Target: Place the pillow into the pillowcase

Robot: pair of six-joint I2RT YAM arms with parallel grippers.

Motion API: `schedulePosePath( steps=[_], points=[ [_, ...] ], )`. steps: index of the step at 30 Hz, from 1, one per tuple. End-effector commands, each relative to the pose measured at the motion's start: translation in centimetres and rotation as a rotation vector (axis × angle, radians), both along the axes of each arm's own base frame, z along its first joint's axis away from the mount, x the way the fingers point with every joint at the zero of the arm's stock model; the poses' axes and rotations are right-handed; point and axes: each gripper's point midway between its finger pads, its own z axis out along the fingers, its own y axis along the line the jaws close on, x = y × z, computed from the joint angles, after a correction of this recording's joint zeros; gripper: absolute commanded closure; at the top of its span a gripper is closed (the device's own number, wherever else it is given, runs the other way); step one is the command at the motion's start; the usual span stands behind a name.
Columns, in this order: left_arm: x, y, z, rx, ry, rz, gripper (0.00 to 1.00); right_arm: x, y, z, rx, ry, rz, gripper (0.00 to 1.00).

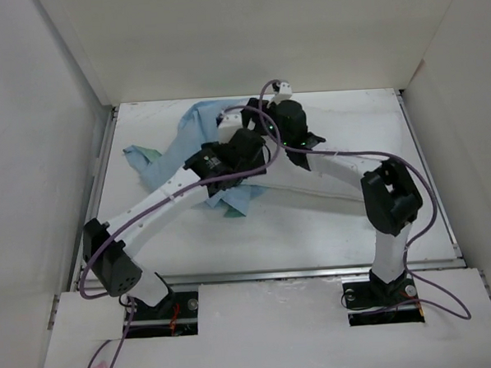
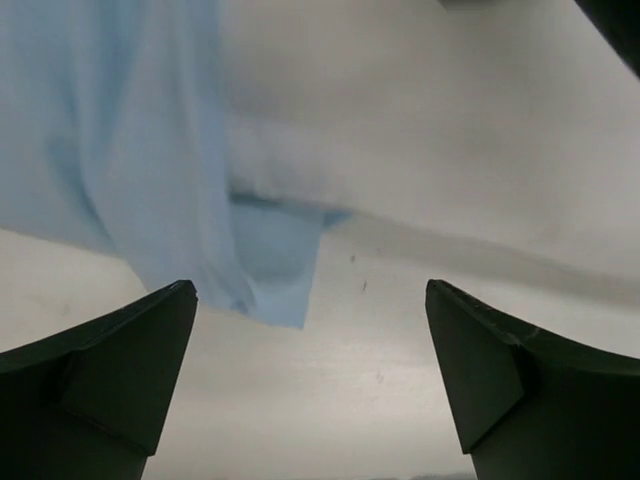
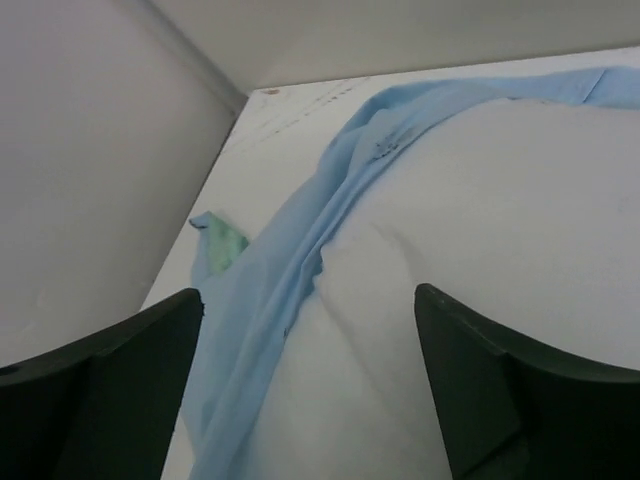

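Left gripper: jaws wide apart, empty. The light-blue pillowcase hangs ahead-left, with the white pillow behind it. Right gripper: jaws wide apart, empty, close above the pillow. The pillowcase is draped along the pillow's left edge.

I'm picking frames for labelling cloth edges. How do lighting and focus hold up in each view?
Right wrist: sharpest, pillowcase folds legible against the pillow, jaws dark and underexposed. Left wrist: soft focus, cloth edges blurred, a dim shadow under the pillow. Top external: even light, no glare, but the white pillow barely separates from the white table.
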Motion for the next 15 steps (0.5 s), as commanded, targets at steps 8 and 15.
schedulePosePath(
  steps=[8,15],
  points=[
    [13.1,10.2,6.5,-0.093,-0.16,0.237,0.01,-0.2,-8.5,5.5,-0.255,-0.124,0.074,0.04],
    [19.1,7.0,4.7,-0.013,-0.128,0.018,0.01,3.7,-9.2,3.8,-0.448,-0.161,0.084,0.03]
  ],
)
